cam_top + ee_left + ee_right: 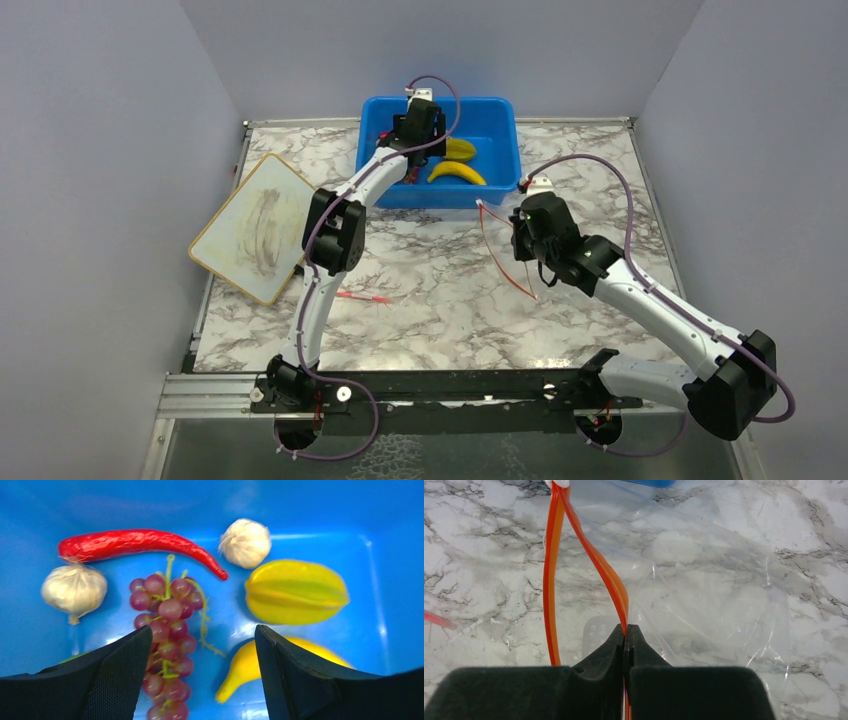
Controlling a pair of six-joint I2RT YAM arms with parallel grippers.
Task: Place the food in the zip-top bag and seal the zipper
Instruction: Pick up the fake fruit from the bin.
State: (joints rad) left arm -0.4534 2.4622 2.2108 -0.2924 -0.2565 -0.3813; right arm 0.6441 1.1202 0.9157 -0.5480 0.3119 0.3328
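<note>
A marble-patterned table (440,300) fills the top view. In the left part of that frame a beige board (255,225) with a pale rim lies skewed, one corner past the table's edge. A rigid blue tub (500,120) stands at the top centre, against the back wall.

The zip-top bag (714,605) hangs clear and floppy over the marble just below the tub, right of centre in the top view. Its mouth gapes, and the two sides of the orange-red zipper (611,580) spread apart toward the bottom of the right wrist frame. The right gripper (625,630) has its jaws pressed tight together on one side of that zipper. The other side hangs free at the left.

The left gripper (202,635) reaches into the tub from above. Its jaws stand wide apart with nothing between them.

All the food lies on the tub's floor. A yellow-green starfruit (296,591) sits right of centre in the left wrist frame. A yellow banana (245,667) lies below it, partly hidden by the right-hand finger. The purple grape bunch (167,645) runs down the middle to the bottom edge, beside the left-hand finger. A red chili (135,542) curves across the upper left. One garlic bulb (74,589) rests at the left edge and a second bulb (246,542) near the top centre, close to the chili's tip.

A thin red stick (362,297) lies loose on the table, left of centre.
</note>
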